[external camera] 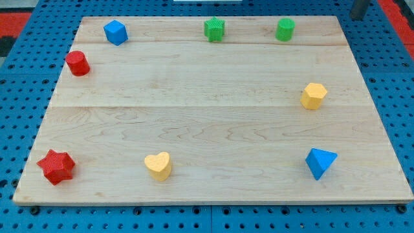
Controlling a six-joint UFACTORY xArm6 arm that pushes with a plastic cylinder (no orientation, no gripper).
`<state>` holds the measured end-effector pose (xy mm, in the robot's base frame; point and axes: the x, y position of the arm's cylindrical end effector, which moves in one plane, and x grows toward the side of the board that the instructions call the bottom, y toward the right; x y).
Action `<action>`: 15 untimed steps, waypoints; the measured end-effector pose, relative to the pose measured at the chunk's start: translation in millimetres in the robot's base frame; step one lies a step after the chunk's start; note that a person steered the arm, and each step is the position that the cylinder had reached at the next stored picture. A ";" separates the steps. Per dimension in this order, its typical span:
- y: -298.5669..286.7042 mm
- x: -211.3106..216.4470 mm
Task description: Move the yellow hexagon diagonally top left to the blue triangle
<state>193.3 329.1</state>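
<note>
Yellow hexagon (pixel 314 96) sits near the surface's right edge, roughly mid-height in the view. It stands alone, nothing touching it.

Taking the hexagon as landmark:
- Blue triangle (pixel 321 162) lies below it, a touch to the view's right, well apart, near the lower right corner of the surface. So the hexagon is above the triangle, almost straight up rather than diagonal.
- Green cylinder (pixel 285 30) is above the hexagon and slightly to the view's left, close to the top edge.
- Green block (pixel 214 30), shape unclear (star-like or knobbly), is further left of the hexagon along the same top row as the cylinder.
- Blue cube (pixel 115 32) is far to the upper left of the hexagon, near the top left corner.
- Red cylinder (pixel 77 63) is far left of the hexagon and a little higher, at the left edge, just below and left of the cube.
- Yellow heart (pixel 158 166) is down and left of the hexagon, well apart, near the bottom edge.
- Red star (pixel 56 166) is farthest from the hexagon, at the lower left corner, level with the heart.

The surface (pixel 213 116) is a pale wooden board resting on a blue perforated base (pixel 394 84).

My tip cannot be made out. A dark shape (pixel 359 8) enters at the top right corner, off the board, up and right of the hexagon; I cannot tell whether it is the rod. There is no claw on this rig, so I cannot tell any claw state.
</note>
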 end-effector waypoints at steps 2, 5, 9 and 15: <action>-72.7 12.9; -55.0 64.1; -6.9 189.6; -317.0 232.3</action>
<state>425.6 12.1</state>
